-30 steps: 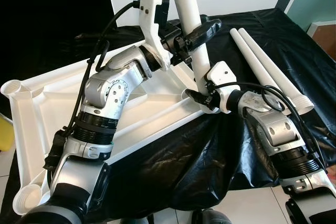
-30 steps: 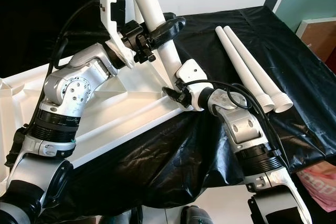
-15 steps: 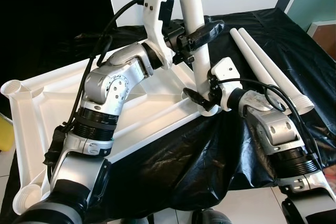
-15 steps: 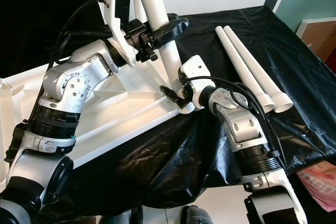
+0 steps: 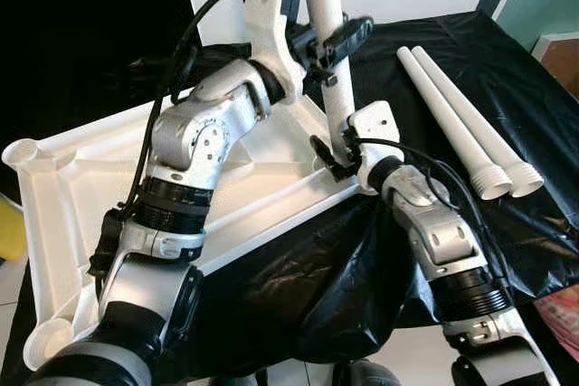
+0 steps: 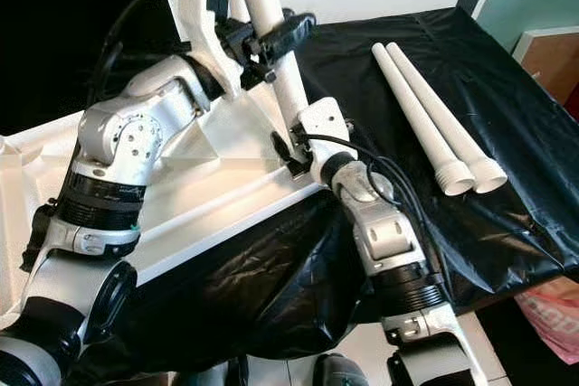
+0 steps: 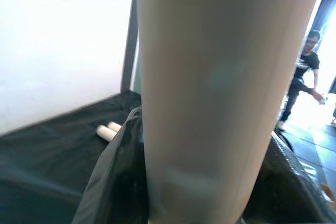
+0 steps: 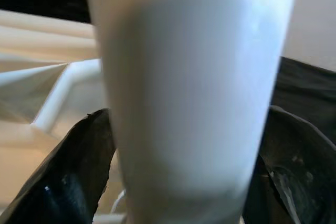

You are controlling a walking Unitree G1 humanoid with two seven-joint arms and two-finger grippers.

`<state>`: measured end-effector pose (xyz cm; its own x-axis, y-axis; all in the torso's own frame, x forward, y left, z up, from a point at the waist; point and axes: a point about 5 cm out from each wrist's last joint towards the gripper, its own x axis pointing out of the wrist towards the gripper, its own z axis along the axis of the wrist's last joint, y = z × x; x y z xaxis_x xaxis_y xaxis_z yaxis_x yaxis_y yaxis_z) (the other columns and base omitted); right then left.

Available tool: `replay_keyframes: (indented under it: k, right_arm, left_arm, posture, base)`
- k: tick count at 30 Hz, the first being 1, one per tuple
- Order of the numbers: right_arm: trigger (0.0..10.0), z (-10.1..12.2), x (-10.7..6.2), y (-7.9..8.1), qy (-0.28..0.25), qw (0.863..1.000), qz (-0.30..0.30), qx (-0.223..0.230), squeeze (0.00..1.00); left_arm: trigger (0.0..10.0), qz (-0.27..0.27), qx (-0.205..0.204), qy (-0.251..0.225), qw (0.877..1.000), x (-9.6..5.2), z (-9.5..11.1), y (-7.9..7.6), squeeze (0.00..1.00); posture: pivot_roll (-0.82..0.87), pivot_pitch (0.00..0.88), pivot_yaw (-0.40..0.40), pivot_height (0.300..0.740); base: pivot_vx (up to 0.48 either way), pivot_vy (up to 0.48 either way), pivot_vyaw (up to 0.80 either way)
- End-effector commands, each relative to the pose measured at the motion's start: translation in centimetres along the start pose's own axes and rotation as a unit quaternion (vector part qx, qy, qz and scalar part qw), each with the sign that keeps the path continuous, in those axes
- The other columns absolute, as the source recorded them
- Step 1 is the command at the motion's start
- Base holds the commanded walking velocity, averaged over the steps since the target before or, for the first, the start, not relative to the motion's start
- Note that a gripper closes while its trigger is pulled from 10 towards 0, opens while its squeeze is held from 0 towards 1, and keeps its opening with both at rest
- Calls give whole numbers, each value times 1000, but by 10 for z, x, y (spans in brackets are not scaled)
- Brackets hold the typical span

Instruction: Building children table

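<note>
So leg near-upright over tabletop corner socket; left end effector clamps high, right end effector clamps base.

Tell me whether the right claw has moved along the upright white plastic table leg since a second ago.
No. The right claw, gripping the upright white plastic table leg, has shifted inward with it over the white tabletop's corner, away from the two loose legs.

Both silver arms reach forward — the left gripper clamped high on the upright leg, the right gripper clamped near its foot.
</note>
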<state>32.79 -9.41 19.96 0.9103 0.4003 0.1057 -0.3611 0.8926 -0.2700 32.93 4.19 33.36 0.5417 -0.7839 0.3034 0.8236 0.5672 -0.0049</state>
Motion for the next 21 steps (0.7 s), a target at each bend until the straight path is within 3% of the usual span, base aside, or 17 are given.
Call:
replay_keyframes:
  k: [1,9,21]
  right_arm:
    - [10000,1,0,-1,-2,999,-36,-6,0]
    - [10000,3,3,6,-18,994,-109,3,0]
    - [10000,14,8,8,-47,990,-134,-10,0]
  left_arm:
    - [10000,6,33,-19,999,4,14,-5,0]
    - [10000,39,19,-31,999,12,15,-16,0]
    - [10000,31,19,-26,999,17,11,-23,0]
  posture:
    - [-11,104,28,740]
    - [-18,93,31,740]
    - [-15,89,24,740]
  base:
    - [0,0,0]
    - [0,0,0]
    - [0,0,0]
